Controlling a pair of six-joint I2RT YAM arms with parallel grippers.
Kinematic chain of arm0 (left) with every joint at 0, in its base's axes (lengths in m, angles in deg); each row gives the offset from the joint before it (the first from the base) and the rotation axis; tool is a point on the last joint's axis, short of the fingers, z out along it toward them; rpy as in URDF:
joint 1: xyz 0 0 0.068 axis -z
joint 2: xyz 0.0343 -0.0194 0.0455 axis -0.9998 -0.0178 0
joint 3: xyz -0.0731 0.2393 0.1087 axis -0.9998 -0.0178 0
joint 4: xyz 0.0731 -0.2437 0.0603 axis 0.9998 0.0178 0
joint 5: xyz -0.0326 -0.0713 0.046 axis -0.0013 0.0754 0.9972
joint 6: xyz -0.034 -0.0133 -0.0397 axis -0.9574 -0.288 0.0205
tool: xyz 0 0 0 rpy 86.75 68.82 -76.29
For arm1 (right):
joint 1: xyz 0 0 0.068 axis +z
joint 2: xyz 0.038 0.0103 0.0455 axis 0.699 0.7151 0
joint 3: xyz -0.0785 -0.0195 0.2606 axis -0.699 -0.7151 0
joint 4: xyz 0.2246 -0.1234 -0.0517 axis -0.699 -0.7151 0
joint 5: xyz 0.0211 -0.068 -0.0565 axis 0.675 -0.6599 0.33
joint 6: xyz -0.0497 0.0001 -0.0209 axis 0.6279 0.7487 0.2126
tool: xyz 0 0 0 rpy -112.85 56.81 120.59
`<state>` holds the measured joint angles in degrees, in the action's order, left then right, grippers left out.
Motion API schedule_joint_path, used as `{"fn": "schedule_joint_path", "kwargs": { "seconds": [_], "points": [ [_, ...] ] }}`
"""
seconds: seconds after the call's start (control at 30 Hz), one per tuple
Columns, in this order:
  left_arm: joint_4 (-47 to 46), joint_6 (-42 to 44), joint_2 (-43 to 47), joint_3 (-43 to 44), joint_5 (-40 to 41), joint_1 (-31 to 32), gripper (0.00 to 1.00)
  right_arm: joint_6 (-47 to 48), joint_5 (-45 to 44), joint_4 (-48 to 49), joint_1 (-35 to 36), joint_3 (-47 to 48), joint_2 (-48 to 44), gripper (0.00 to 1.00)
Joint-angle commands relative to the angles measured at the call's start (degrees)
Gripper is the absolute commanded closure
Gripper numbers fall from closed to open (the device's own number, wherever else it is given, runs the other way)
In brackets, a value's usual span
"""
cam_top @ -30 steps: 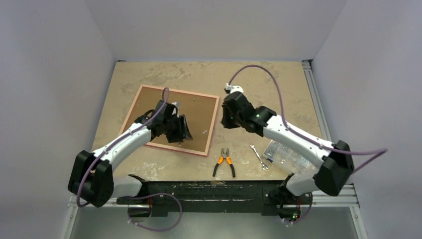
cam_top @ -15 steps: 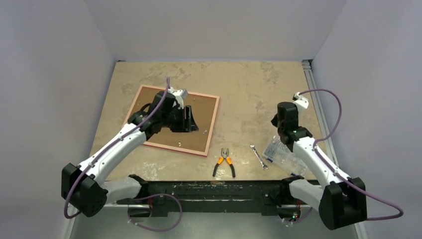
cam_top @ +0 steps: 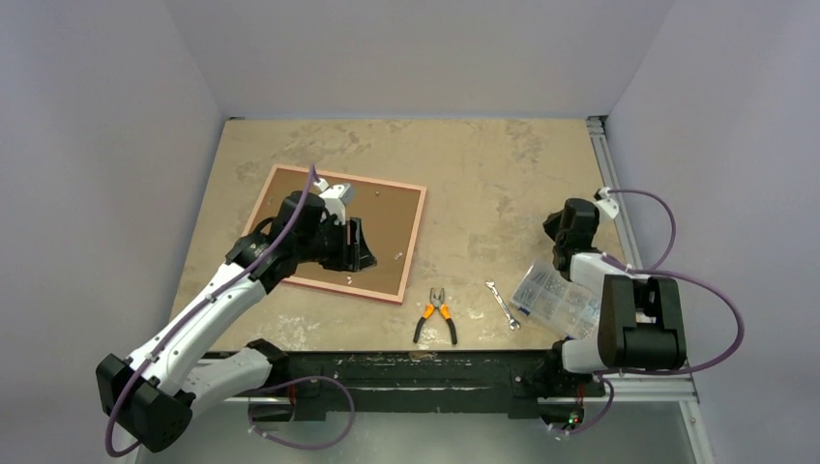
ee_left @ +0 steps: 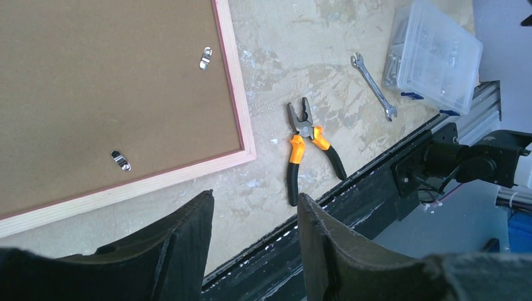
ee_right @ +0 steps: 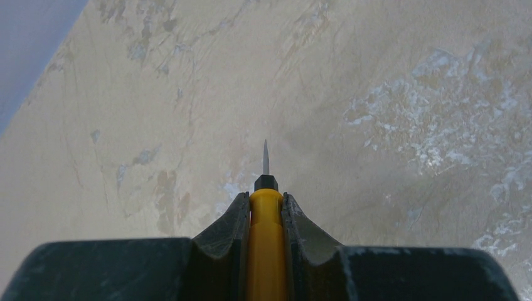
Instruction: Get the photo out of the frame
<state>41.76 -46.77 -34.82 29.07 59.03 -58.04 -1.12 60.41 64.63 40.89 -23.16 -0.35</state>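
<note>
We see the frame [cam_top: 392, 215] lying board-side up on the tabletop [cam_top: 483, 184]. Our left pincer [cam_top: 361, 247] hovers spread above it, while the right pincer [ee_right: 266, 199], well apart, pinches a yellow screwdriver [ee_right: 266, 244].

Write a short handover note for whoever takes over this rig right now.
Left gripper: open, empty, above the frame.
Right gripper: shut on a yellow-handled screwdriver, over bare table, apart from the frame.
The frame lies face down, brown backing up, metal clips on it; photo hidden.
Done: nothing removed yet.
Left: lift the backing, take out the photo.
</note>
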Motion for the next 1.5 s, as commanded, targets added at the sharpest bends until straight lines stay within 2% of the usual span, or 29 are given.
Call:
{"fn": "schedule_joint_path", "kwargs": {
  "seconds": [0.0, 0.1, 0.2, 0.3, 0.57, 0.9, 0.97, 1.03, 1.13, 1.27, 1.37, 1.47],
  "points": [
    [0.22, 2.37, 2.86, -0.84, 0.20, 0.28, 0.50, -2.96, 4.18, 11.07, -1.08, -3.59, -1.03, 0.94],
    [0.19, 2.15, 2.88, -0.59, -0.70, 0.34, 0.50, -5.81, 4.58, 4.89, -1.08, -1.97, -0.44, 0.90],
    [0.24, 1.84, 2.88, -0.01, -1.51, 0.33, 0.50, -7.27, 4.64, 4.49, -1.10, -3.54, -0.38, 0.86],
    [0.95, 2.04, 3.22, 0.72, -1.42, 0.30, 0.50, -7.92, 4.18, -0.81, -1.05, -2.52, -1.01, 0.80],
    [1.55, 2.30, 3.93, 1.52, -1.10, 0.35, 0.50, -3.11, 2.98, -8.95, -1.10, -0.79, -3.08, 0.69],
    [2.12, 4.10, 4.48, -0.39, -0.52, 0.34, 0.46, 8.61, 4.75, -18.68, -0.44, 7.53, -3.48, 0.55],
    [1.95, 4.60, 4.75, -1.50, -0.90, 0.32, 0.45, 10.43, 4.20, -22.50, 1.07, 9.67, -4.63, 0.48],
    [1.39, 4.73, 4.89, -2.69, -1.44, 0.34, 0.45, 11.52, 2.61, -26.45, 3.87, 12.50, -5.12, 0.41],
    [-0.17, 4.46, 5.51, -4.38, -2.24, 0.31, 0.43, 9.76, -2.36, -34.12, 12.13, 18.61, -4.73, 0.37],
    [-1.31, 3.47, 6.24, -6.25, -1.63, 0.27, 0.41, 2.31, 0.77, -38.30, 24.77, 24.91, -0.31, 0.32],
    [-1.85, 0.76, 7.48, -8.07, -0.59, 0.35, 0.41, -2.63, 2.90, -38.52, 37.48, 29.34, 5.69, 0.32],
    [0.11, -4.32, 10.26, -9.40, 5.08, 0.30, 0.41, 3.04, 2.11, -35.53, 49.65, 33.19, 11.11, 0.32]
  ]
}}
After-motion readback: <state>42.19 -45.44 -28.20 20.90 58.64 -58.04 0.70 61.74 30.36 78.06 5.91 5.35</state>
